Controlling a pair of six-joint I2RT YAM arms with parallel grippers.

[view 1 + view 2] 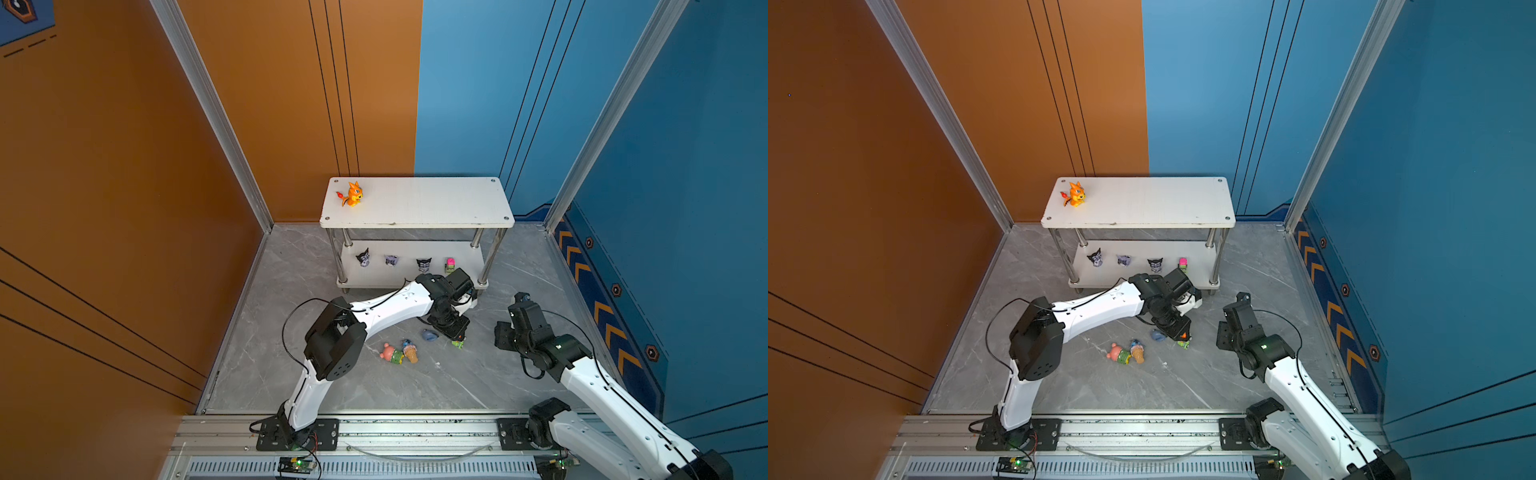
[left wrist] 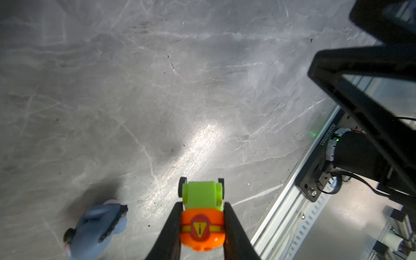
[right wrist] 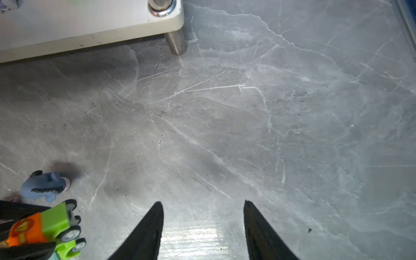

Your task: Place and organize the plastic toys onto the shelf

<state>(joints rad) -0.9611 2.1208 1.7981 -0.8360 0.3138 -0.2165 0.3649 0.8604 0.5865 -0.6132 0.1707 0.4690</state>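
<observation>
Both angled downward: left gripper point(image 2: 202, 204) pinched a glossy, blocky orange car point(image 2: 202, 231); right gripper point(image 3: 202, 202), at three o'clock, gaped empty.

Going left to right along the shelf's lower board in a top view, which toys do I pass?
Left imp → middle imp → right imp → pink car.

Three imps point(image 1: 363, 257) point(image 1: 391, 260) point(image 1: 424, 264), one dragon point(image 1: 352, 194), donkey point(image 1: 429, 335), bear point(image 1: 390, 353), cone creature point(image 1: 410, 350), shelf point(image 1: 415, 203). One orange car point(image 2: 202, 227) sits between the jaws of the left gripper point(image 2: 202, 203), one pink car point(image 1: 450, 264) well beyond them.
</observation>
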